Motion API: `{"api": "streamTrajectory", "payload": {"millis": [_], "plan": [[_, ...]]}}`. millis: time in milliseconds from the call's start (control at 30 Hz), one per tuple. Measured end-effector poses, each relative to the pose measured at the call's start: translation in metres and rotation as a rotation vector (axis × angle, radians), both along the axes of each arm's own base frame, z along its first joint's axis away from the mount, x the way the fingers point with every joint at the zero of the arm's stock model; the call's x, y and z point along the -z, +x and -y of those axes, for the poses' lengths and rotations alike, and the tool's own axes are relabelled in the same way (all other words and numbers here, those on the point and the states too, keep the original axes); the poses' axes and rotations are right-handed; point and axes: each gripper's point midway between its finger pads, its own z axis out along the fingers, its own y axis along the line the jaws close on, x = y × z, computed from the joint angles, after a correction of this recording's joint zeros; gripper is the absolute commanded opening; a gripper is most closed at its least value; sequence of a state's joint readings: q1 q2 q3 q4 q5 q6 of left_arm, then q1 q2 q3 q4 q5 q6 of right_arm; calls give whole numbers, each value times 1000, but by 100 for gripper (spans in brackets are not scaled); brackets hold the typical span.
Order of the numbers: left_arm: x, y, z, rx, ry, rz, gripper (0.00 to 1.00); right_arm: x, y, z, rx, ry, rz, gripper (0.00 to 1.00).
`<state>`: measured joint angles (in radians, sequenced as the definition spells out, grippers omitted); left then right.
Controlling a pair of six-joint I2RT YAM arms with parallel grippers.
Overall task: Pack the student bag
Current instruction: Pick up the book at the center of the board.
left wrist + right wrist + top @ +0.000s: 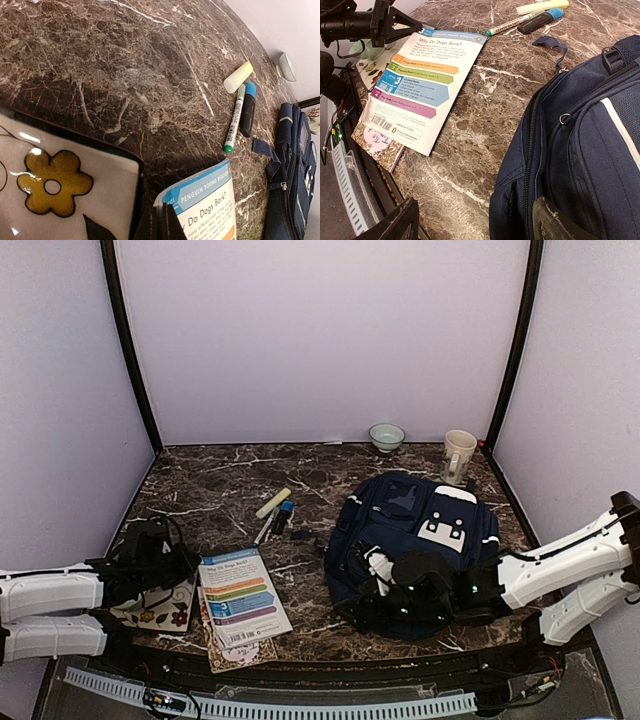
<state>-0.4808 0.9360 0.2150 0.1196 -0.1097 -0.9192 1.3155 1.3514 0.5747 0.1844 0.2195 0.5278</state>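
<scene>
Navy student bag (420, 540) lies at four o'clock on the worktop (250, 475), inside hidden. The right gripper (472, 220) gapes at its edge; the left gripper (415, 24) is clenched, eight o'clock.

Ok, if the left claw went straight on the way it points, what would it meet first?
Probably the book, lying right at the left claw tip; its height over the cover is unclear.

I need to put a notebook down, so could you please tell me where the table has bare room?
Bare tabletop lies behind the markers up to the back wall, left of the bowl, and between the book and the student bag. Crowded: the near-left corner.
</scene>
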Motion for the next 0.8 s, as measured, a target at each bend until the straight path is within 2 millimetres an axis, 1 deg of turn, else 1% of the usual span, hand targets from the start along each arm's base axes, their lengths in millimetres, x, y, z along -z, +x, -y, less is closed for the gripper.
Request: {"api": "streamTrajectory", "payload": {"millis": [67, 200, 300, 467, 533, 700, 800], "plan": [[-8, 0, -1, -1, -3, 17, 0, -1, 2, -2, 5, -3, 5, 78], [-35, 5, 1, 5, -16, 83, 0, -6, 8, -4, 27, -11, 30, 78], [-58, 9, 3, 21, -35, 152, 0, -15, 15, -6, 54, -13, 56, 79], [-84, 12, 11, 72, -41, 225, 0, -29, 22, -8, 73, 1, 75, 80], [-94, 14, 13, 90, -37, 253, 0, -32, 22, -7, 71, 3, 75, 81], [-126, 18, 24, 159, -49, 340, 0, -38, 23, -8, 35, 11, 66, 83], [-145, 19, 37, 223, -64, 379, 0, -41, 20, -13, -9, 16, 61, 86]]}}
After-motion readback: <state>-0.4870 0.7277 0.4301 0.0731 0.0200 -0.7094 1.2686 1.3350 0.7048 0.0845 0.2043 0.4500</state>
